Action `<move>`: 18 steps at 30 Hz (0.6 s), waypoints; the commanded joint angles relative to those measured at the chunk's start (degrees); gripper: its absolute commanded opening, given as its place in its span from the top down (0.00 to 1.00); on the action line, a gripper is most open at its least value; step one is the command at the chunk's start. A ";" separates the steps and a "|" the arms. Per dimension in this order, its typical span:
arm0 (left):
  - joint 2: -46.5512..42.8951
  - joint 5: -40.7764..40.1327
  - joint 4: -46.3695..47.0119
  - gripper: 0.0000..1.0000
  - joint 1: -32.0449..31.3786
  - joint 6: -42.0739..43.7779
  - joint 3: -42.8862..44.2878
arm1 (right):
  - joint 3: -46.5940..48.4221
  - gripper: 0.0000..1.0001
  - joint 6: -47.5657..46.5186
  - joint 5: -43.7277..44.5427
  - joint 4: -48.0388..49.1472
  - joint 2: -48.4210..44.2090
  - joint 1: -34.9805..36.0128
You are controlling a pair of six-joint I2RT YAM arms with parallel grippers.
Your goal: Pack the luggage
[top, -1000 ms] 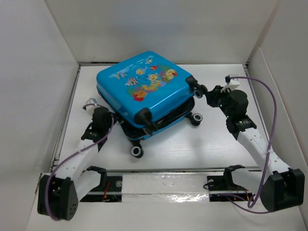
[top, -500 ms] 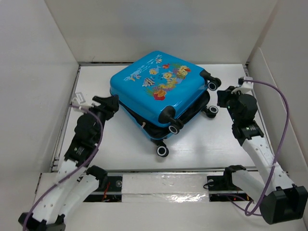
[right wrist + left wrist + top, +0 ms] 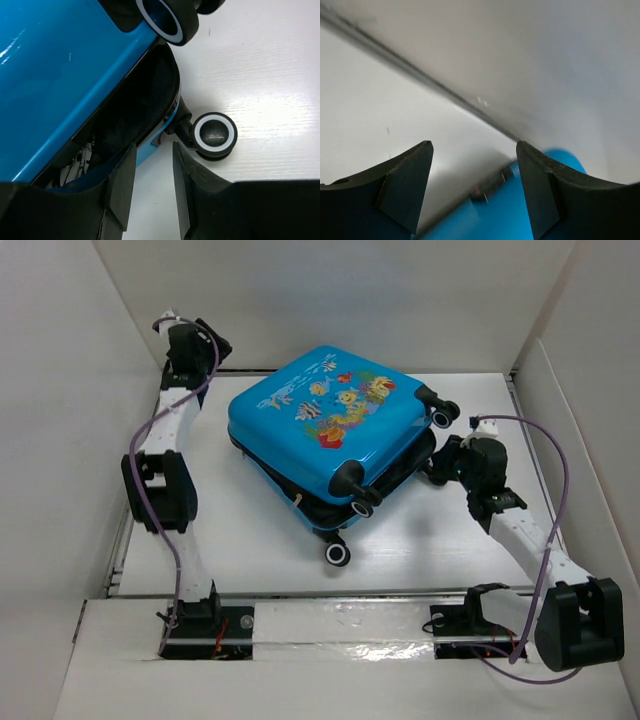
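Right end effector [image 3: 153, 148] at the luggage's wheel end, narrowly parted and empty; the left one is raised clear.

We see the luggage [image 3: 320, 415] lying flat in the middle of the bench [image 3: 420, 540], turned at an angle. Its lid rests ajar, so dark lining shows in the gap along the zipper. Its long axis seems to run from far left to near right, with the wheels at the near-right end. Our right end effector sits just beside that end, fingertips pointing at the lower shell's rim next to one wheel [image 3: 215, 135], with nothing between them. Our left end effector [image 3: 474, 146] stands wide and empty, high in the far-left corner by the wall, with the luggage below and to its right. We judge the right arm to be the nearer one for any work at the gap. The lid is not yet zipped.
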 commanded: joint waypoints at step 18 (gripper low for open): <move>9.50 23.82 20.50 0.39 1.65 -6.21 -12.04 | 12.43 0.57 -1.74 -0.13 10.38 24.21 4.49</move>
